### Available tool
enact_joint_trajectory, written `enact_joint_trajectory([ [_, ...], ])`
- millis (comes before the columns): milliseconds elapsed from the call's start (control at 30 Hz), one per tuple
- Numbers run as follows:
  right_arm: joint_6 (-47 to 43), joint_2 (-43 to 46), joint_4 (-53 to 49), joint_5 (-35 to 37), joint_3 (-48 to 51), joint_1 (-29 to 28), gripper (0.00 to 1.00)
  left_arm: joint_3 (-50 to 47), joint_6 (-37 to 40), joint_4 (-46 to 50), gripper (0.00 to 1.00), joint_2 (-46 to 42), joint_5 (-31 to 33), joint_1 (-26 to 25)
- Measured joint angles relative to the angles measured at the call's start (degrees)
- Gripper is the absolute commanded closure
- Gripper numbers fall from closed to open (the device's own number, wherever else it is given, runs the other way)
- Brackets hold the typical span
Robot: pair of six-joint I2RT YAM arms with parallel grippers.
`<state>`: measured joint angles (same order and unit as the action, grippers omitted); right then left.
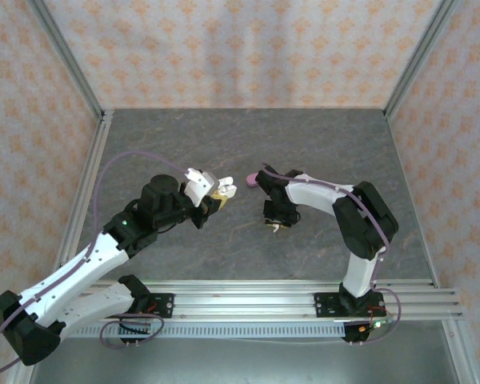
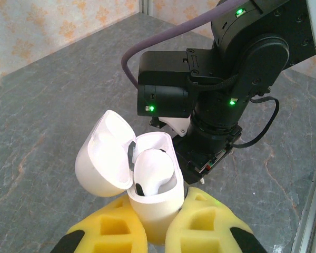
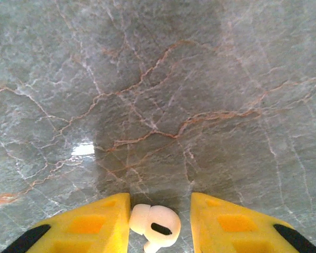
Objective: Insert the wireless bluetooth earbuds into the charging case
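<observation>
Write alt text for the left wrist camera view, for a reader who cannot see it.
An open white charging case, gripped between the left gripper's yellow fingers, has one white earbud seated inside. Behind it, the right arm's black wrist hangs over a grey marble table.

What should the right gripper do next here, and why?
Probably close the right gripper on the white earbud: it lies between the fingers, touching one, with a gap to the other. The left gripper holds the open case.
</observation>
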<state>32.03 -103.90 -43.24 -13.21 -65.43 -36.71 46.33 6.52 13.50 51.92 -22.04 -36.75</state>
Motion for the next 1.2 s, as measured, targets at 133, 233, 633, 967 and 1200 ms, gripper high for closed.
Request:
enact_joint_trajectory([
  [133,-0.5,0.0,-0.4,0.3,0.0,0.0,0.73,0.0,0.0,0.0,1.0,0.0,0.0,0.0],
  [233,-0.8,0.0,-0.5,0.4,0.0,0.0,0.75,0.0,0.0,0.0,1.0,0.0,0.0,0.0],
  [633,-3.0,7.1,-3.4,4.7,-0.9,0.0,0.77,0.0,0.0,-0.1,1.0,0.0,0.0,0.0],
  [967,-8.2,21.7,-5.3,13.7,-6.1,-3.1,0.81,0.0,-0.5,-2.6,1.0,0.1,-2.0,0.0],
  [1200,-14.1,32.3,-1.2,17.7,-8.4,-8.9,0.83,0.0,-1.3,-5.9,1.0,1.4,-5.5,0.0],
])
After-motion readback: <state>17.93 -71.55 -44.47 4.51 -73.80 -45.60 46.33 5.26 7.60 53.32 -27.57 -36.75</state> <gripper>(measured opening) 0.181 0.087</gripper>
